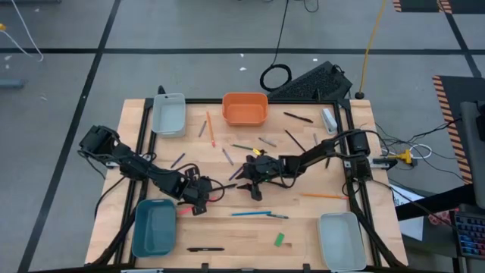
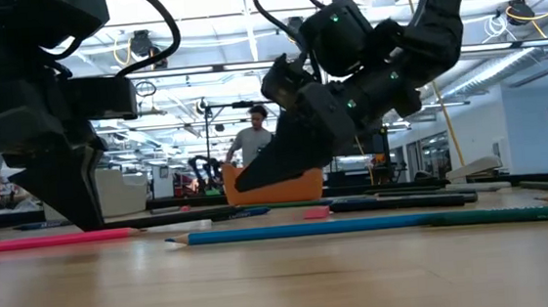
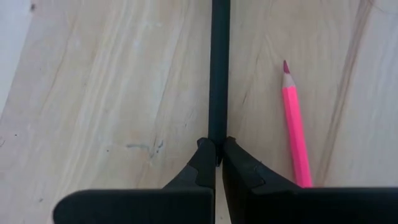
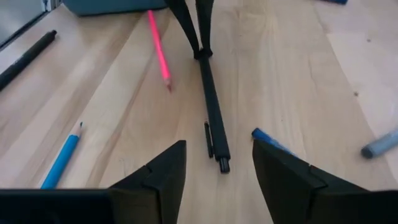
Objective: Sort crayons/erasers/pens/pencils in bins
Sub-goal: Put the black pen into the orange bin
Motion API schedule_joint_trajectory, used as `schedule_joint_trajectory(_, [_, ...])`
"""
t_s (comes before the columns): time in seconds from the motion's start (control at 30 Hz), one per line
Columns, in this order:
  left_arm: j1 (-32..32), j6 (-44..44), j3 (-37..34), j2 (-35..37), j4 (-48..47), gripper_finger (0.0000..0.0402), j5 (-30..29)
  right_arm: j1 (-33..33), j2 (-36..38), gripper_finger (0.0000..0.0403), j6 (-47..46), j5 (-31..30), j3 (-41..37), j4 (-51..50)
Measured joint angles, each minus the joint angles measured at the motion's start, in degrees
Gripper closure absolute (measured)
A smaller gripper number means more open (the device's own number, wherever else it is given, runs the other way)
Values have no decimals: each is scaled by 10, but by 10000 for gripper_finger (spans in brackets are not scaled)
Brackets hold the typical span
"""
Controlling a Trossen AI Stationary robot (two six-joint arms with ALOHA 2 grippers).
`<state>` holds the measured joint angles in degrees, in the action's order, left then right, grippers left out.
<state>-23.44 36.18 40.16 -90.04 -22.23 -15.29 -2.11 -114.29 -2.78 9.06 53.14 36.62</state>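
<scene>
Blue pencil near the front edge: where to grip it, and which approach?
Take the blue pencil mid-shaft, straight down from above, fingers across its width. It lies flat on the bare table with clear wood either side of its middle. A short dark stick sits off its blunt end. The right gripper is open; the left gripper is shut on a black pen.

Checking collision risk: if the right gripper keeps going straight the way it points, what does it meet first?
Likely the black pen lying on the table ahead of the open right gripper. Its near end sits just past the fingertips. The left gripper is shut on its far end. Depth is uncertain.
</scene>
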Motion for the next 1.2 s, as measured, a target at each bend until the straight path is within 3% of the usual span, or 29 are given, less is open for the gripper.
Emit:
schedule_joint_trajectory(0.37, [3,-3,0,0,5,397,-8,0,-1,222,24,-1,10,-27])
schedule_joint_trajectory(0.77, [6,-14,0,0,14,397,-3,-1,-62,223,21,7,43,-5])
schedule_joint_trajectory(1.07, [6,-14,0,0,15,396,1,-4,-74,269,24,15,55,-2])
schedule_joint_trajectory(1.2, [5,-14,0,0,15,395,2,-4,-70,266,18,14,55,-1])
